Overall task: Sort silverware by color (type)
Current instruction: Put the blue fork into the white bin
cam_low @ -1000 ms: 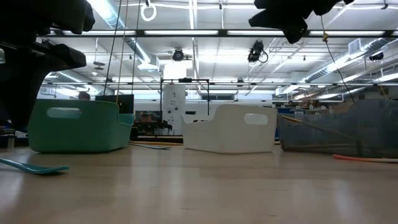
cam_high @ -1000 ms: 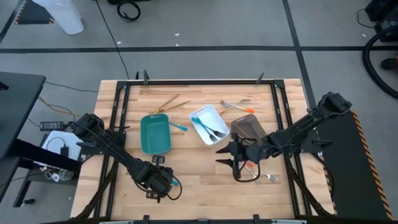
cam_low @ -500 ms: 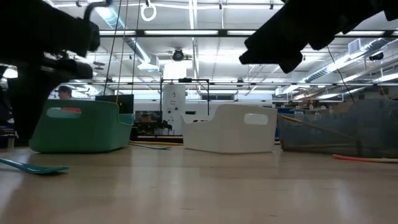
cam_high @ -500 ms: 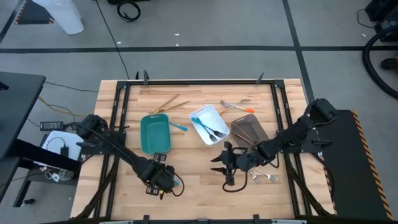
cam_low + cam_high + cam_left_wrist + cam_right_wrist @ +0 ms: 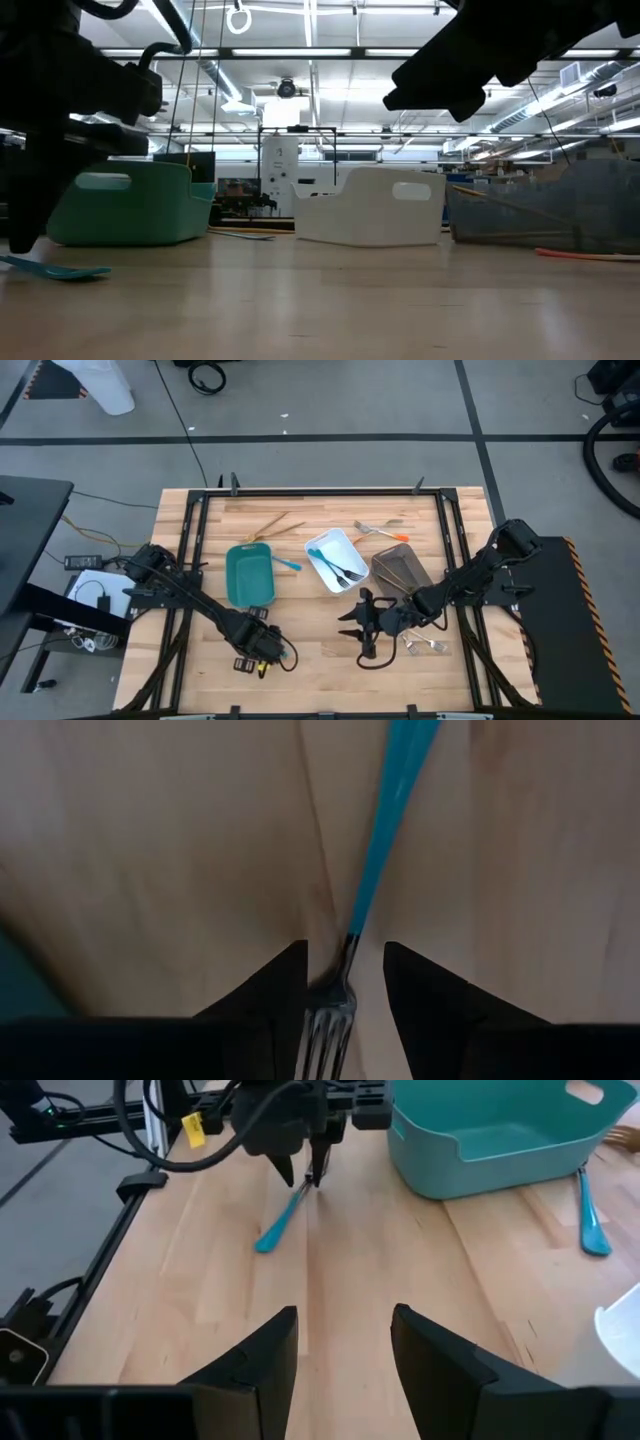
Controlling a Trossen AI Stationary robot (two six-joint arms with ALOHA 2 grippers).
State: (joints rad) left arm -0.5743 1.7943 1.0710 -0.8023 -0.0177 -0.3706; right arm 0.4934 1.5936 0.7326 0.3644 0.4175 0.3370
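A fork with a blue handle (image 5: 278, 1228) lies flat on the wood near the table's near edge, in front of the teal tray (image 5: 250, 575). My left gripper (image 5: 345, 948) is open and points down over the fork's head end, one finger on either side of its neck (image 5: 347, 960). From the right wrist view, the left gripper (image 5: 312, 1175) is seen standing on that end. The low view shows the handle (image 5: 55, 269) resting on the table. My right gripper (image 5: 360, 632) hovers open near the table's middle, holding nothing. My left gripper comes from above, pointing down, its fingers across the fork's head end. The neck sits free in the gap. One finger's inner edge (image 5: 295, 990) lies right beside the tines (image 5: 320, 1030); I cannot tell whether it touches them. The fork lies on the table.
A white tray (image 5: 322, 542) holds two dark forks, and a grey-brown tray (image 5: 400, 568) stands to its right. A blue spoon (image 5: 288, 564) lies beside the teal tray. Gold pieces (image 5: 275, 525) and orange-handled pieces (image 5: 385, 533) lie toward the far edge. Two forks (image 5: 425, 645) lie by the right arm.
My left gripper has come down toward the blue-handled fork until its fingers reach the table around it. My right gripper has moved toward the table's left and near edge, away from the grey-brown tray, and then kept still.
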